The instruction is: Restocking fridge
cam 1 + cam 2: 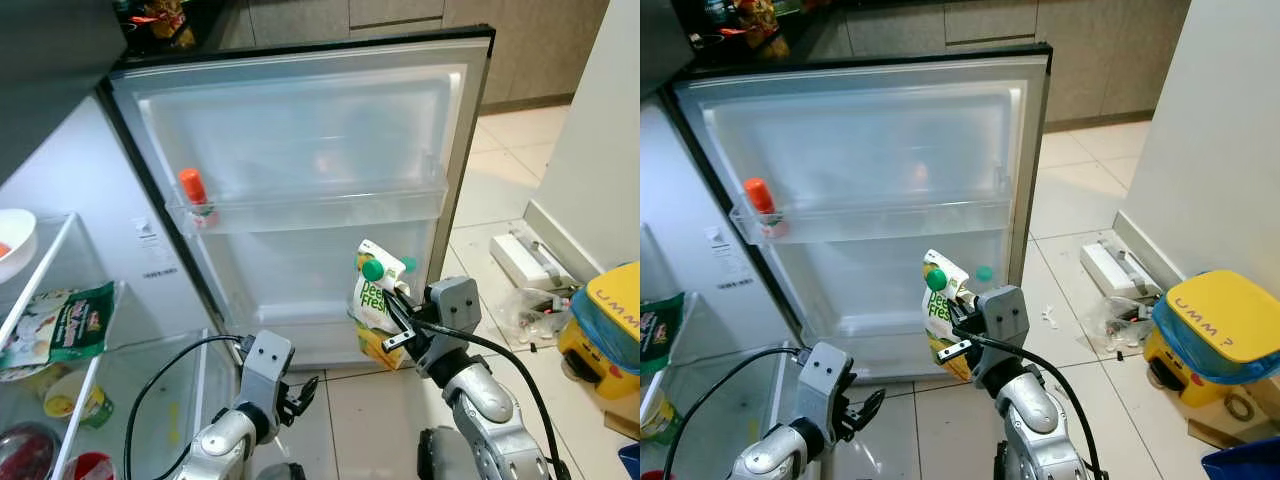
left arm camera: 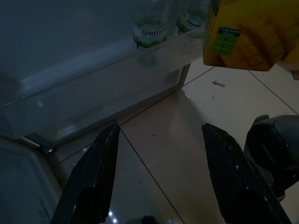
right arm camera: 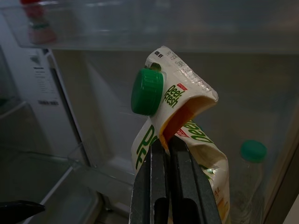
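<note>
My right gripper (image 1: 392, 308) is shut on the crumpled top of a juice carton (image 1: 372, 318), white and yellow with a green cap (image 3: 146, 92), held upright in front of the open fridge door (image 1: 300, 190). The carton (image 1: 940, 320) hangs just outside the door's lower shelf, where a green-capped water bottle (image 3: 252, 154) stands. My left gripper (image 1: 298, 400) is open, low above the floor near the door's bottom edge. A small bottle with an orange cap (image 1: 194, 192) stands in the door's upper rack (image 1: 310, 208).
The fridge interior at left holds a green bag (image 1: 62, 322), a white bowl (image 1: 15, 240) and jars on glass shelves. A yellow bin with a blue liner (image 1: 1220, 330) and a white box (image 1: 1118, 268) lie on the tiled floor at right, beside a wall.
</note>
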Controlling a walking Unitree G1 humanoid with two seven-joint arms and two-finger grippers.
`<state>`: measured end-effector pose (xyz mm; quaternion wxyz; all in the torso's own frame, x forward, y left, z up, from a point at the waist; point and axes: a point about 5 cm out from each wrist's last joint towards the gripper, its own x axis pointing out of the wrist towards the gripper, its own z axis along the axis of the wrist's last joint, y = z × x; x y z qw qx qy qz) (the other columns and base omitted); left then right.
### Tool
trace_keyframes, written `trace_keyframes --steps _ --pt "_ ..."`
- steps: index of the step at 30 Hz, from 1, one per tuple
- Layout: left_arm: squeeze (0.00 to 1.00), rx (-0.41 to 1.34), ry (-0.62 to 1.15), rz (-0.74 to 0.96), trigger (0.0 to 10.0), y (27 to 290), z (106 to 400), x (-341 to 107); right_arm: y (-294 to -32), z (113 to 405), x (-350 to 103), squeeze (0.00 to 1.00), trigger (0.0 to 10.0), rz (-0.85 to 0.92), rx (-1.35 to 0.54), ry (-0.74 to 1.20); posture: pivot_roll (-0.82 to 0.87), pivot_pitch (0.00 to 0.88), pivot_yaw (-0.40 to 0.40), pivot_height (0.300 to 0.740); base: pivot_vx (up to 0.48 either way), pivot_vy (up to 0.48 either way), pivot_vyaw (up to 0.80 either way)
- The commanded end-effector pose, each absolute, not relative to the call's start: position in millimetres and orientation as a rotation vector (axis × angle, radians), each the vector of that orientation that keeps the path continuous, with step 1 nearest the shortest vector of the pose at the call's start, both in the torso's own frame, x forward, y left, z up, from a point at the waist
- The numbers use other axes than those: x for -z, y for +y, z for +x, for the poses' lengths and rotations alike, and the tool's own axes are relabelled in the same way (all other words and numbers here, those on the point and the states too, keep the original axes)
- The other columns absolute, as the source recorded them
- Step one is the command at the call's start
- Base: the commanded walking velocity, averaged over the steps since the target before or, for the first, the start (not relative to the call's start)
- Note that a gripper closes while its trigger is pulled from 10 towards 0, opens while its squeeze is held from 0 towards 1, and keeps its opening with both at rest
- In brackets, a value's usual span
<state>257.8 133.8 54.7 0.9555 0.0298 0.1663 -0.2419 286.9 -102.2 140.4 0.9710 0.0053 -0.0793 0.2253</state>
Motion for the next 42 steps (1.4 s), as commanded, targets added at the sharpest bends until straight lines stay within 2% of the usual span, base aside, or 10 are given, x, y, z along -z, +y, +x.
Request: trace_keyframes --steps 1,6,22,28,30,33,38,42 --pt "0.00 0.486 0.345 0.060 10.0 133.8 256.2 -51.4 -100.0 286.4 -140.4 0.00 10.0 0.027 -0.467 -0.162 -0.10 0.125 0.076 0.586 0.000 0.000 0.00" --pt "0.00 0.485 0.346 0.062 10.0 134.1 256.2 -51.3 -97.4 285.7 -140.7 0.00 10.0 0.030 -0.491 -0.161 -0.10 0.124 0.078 0.586 0.000 0.000 0.00" --pt "0.00 0.442 0.339 0.090 10.0 141.9 258.4 -51.7 -76.1 282.6 -143.8 0.00 10.0 0.020 -0.732 -0.148 -0.07 0.122 0.087 0.586 0.000 0.000 0.00" --pt "0.00 0.309 0.280 0.152 10.0 157.7 263.6 -62.7 -68.7 296.4 -151.2 0.00 10.0 0.009 -0.768 -0.173 -0.01 0.163 0.079 0.586 0.000 0.000 0.00" --pt "0.00 0.199 0.225 0.157 10.0 171.2 265.0 -79.5 -62.6 306.7 -155.7 0.00 10.0 0.007 -0.798 -0.186 0.08 0.201 0.069 0.586 0.000 0.000 0.00" --pt "0.00 0.167 0.204 0.153 10.0 176.2 263.5 -87.7 -59.4 311.3 -157.1 0.00 10.0 0.005 -0.812 -0.188 0.10 0.217 0.068 0.586 0.000 0.000 0.00" --pt "0.00 0.082 0.147 0.157 10.0 196.2 250.8 -116.9 -44.8 329.5 -158.3 0.00 10.0 -0.105 -0.914 -0.175 0.19 0.283 0.058 0.586 0.000 0.000 0.00" --pt "0.00 0.078 0.137 0.160 10.0 197.3 249.4 -121.1 -43.9 331.8 -157.7 0.00 10.0 -0.134 -0.951 -0.165 0.20 0.296 0.049 0.586 0.000 0.000 0.00"
